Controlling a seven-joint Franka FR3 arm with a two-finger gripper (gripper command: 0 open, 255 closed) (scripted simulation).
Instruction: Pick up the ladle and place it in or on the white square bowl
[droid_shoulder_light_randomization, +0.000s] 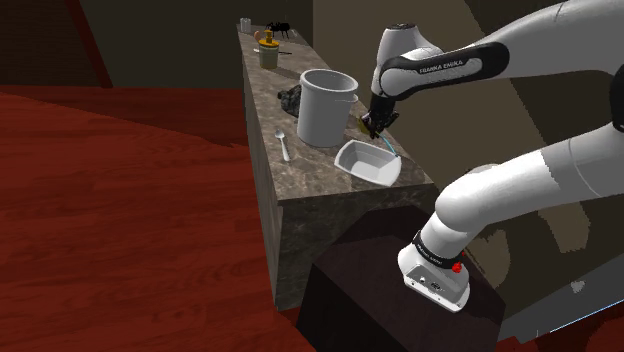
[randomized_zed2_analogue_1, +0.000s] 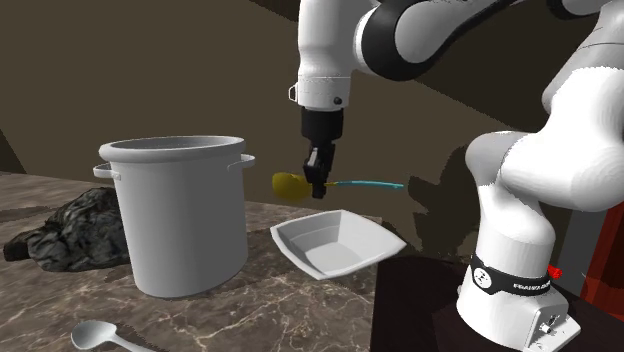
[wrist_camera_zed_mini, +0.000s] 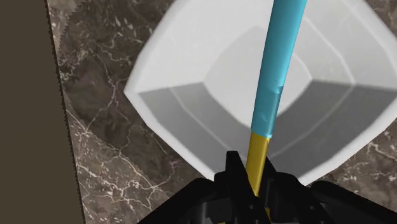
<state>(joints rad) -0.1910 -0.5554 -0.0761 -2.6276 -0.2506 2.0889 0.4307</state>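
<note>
The gripper (randomized_zed2_analogue_1: 318, 188) is clamping the ladle (randomized_zed2_analogue_1: 368, 184) above the bowl (randomized_zed2_analogue_1: 345, 250); if released here, its long handle could be tipping it over the rim

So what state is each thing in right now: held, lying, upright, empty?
white square bowl: empty, sitting on the counter
ladle: held in the air above the white square bowl, handle about level
fingers: shut on the ladle
pot: upright, no lid
spoon: lying on the counter
</note>
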